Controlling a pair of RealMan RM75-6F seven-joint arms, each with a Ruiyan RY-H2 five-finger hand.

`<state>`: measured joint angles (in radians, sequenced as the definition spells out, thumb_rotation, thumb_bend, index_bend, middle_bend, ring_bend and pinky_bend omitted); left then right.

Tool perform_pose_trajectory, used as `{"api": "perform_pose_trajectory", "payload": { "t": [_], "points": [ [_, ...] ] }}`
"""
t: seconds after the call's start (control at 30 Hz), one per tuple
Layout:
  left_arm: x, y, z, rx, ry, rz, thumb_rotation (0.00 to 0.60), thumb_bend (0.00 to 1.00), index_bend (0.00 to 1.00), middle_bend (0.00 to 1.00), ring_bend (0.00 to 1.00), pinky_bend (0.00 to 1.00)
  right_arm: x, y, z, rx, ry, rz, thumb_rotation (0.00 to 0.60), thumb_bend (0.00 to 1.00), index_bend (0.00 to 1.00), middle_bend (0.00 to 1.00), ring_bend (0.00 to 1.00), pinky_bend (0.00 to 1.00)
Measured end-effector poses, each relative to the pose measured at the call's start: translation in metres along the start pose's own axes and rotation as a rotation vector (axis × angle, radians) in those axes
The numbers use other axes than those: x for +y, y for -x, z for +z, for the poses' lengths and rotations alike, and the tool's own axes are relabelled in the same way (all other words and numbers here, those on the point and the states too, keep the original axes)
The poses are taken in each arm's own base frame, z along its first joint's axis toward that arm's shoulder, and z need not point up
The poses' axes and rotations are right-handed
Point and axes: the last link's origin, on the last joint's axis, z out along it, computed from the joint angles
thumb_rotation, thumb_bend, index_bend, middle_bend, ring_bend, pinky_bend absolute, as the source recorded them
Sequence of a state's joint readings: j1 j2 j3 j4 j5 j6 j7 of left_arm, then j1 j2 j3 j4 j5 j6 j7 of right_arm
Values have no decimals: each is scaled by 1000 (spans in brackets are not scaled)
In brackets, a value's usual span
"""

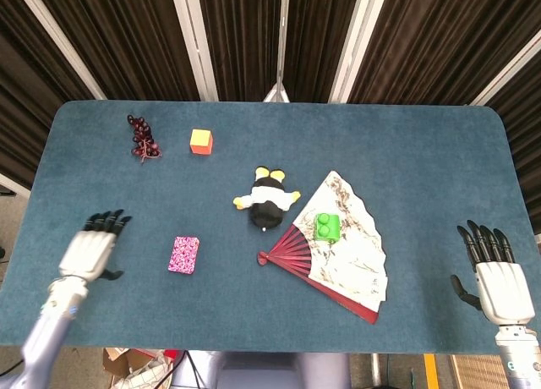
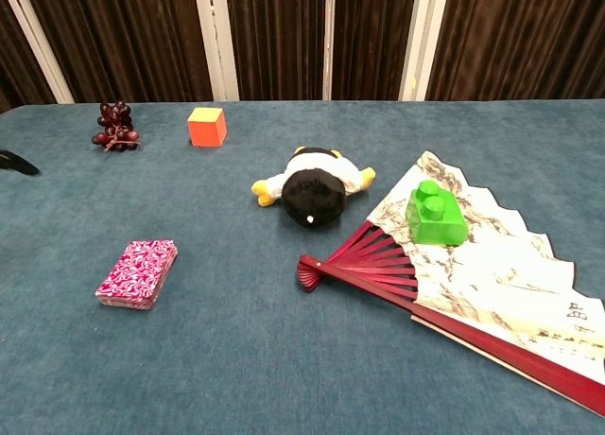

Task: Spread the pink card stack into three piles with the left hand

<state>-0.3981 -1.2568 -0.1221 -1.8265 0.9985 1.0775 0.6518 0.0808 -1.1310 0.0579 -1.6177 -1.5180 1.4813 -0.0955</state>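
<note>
Head view shows the left robot hand (image 1: 93, 247) empty, fingers apart beside the pink card stack (image 1: 183, 254): light, slippery cards, likely best pinched by the long edges.

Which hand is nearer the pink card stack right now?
Left. The left hand hovers open just left of the pink card stack; the right hand sits far across the table, beyond the fan.

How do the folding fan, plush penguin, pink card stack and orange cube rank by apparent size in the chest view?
1. folding fan
2. plush penguin
3. pink card stack, though nearer the camera than the penguin
4. orange cube, farthest away
</note>
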Motion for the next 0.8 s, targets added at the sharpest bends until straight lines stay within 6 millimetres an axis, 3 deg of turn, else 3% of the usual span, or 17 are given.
{"api": "perform_pose_trajectory", "payload": {
  "t": [0.3,0.8],
  "points": [
    [68,15,30,-83,70,40,600,126,121,0,0,0,1,-1,0,1,2,7,600,366,0,0,0,51],
    [118,21,51,-98,94,41,600,206,241,0,0,0,1,-2,1,2,1,16,600,367,0,0,0,51]
  ]
}}
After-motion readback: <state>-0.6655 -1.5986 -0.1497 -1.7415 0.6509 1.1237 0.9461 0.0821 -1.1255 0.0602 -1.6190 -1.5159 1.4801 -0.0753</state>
